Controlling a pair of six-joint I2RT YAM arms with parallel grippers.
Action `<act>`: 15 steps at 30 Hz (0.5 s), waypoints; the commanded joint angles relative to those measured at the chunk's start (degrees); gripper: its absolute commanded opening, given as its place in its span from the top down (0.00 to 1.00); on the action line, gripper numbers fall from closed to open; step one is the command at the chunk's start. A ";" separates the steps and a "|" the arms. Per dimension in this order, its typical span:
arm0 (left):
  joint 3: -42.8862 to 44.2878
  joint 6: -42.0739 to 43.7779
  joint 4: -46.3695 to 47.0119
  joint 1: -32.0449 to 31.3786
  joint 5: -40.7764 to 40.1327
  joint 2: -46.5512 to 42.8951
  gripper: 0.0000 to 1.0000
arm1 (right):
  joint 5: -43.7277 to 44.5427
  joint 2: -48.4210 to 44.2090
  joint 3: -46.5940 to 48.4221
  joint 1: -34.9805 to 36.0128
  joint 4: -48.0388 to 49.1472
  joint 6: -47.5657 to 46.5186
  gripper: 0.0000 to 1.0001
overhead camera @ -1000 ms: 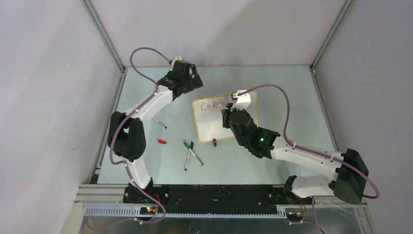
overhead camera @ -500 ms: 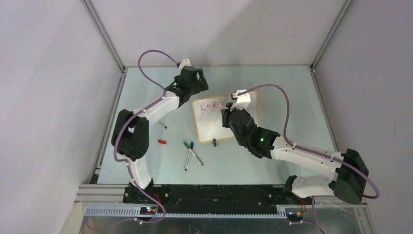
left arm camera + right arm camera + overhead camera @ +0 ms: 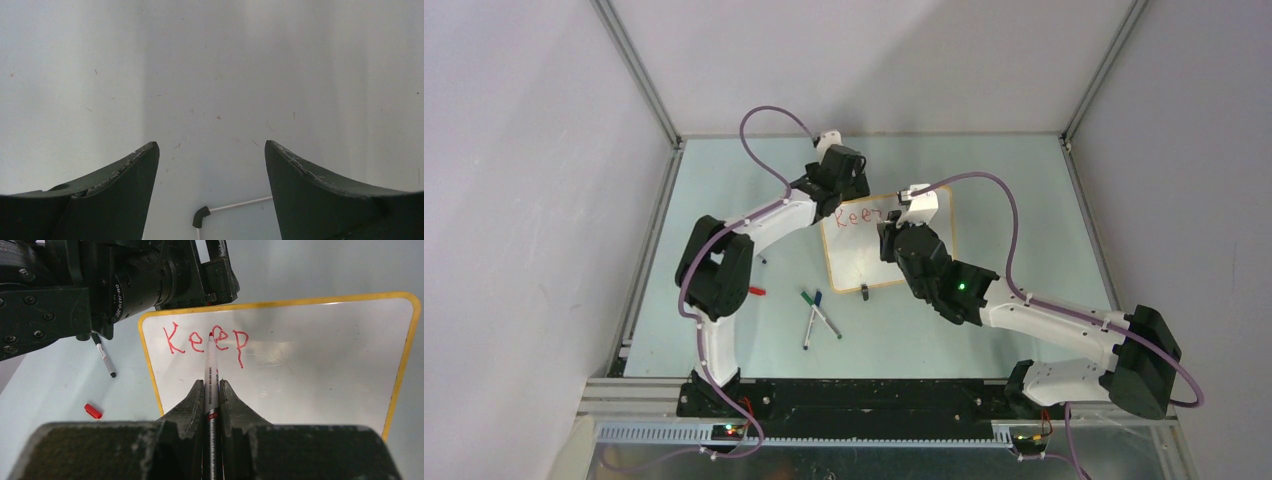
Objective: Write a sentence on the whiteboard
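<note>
The left arm has swung right since a second ago, and the left gripper point(image 3: 211, 146) now hangs by the far-left corner of the whiteboard point(image 3: 864, 258), jaws spread on nothing. We see the whiteboard flat at mid-table, long axis running left to right. The sentence point(image 3: 206, 340) so far reads "Keep" along the far edge. The right gripper point(image 3: 212, 386) pinches a red marker point(image 3: 211, 365) that points toward the far wall, tip at the second e. Left of the board lie a black-tipped marker point(image 3: 105, 357) and a red cap point(image 3: 93, 411). The green and blue markers point(image 3: 812, 312) lie crossed near its front edge.
</note>
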 commanded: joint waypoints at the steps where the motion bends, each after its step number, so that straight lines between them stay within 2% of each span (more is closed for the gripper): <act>1: 2.57 1.82 -0.38 0.19 -0.60 -0.60 0.17 | 0.27 -0.71 -0.01 0.28 2.08 0.04 1.00; 5: 3.06 2.36 -1.60 -0.03 0.88 -0.30 0.18 | -0.40 0.42 -0.01 0.56 0.82 1.60 1.00; 15: 5.61 2.28 -6.40 -1.24 -1.26 0.63 0.17 | 0.05 2.19 -0.01 1.52 -0.80 3.18 1.00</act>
